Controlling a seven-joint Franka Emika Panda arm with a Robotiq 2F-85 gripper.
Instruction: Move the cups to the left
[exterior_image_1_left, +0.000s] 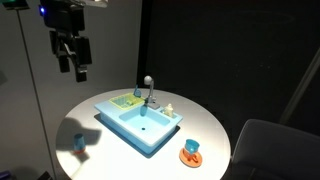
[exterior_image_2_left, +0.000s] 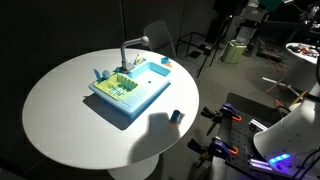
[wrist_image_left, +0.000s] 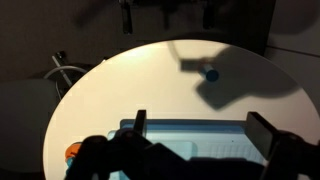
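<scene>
One small light-blue cup (exterior_image_1_left: 78, 143) stands alone on the white round table; it also shows in an exterior view (exterior_image_2_left: 175, 116) and in the wrist view (wrist_image_left: 211, 73), in shadow. Another light-blue cup (exterior_image_1_left: 193, 147) sits on the orange saucer (exterior_image_1_left: 190, 157). Only part of each shows in the wrist view. My gripper (exterior_image_1_left: 72, 50) hangs high above the table, far from both cups. In the wrist view its fingers (wrist_image_left: 200, 128) are spread wide and hold nothing.
A big light-blue toy sink (exterior_image_1_left: 140, 120) with a grey faucet (exterior_image_1_left: 149, 90) fills the table's middle and also shows in an exterior view (exterior_image_2_left: 130, 88). Small toy items lie in its green rack (exterior_image_1_left: 124, 99). A grey chair (exterior_image_1_left: 275, 145) stands beside the table.
</scene>
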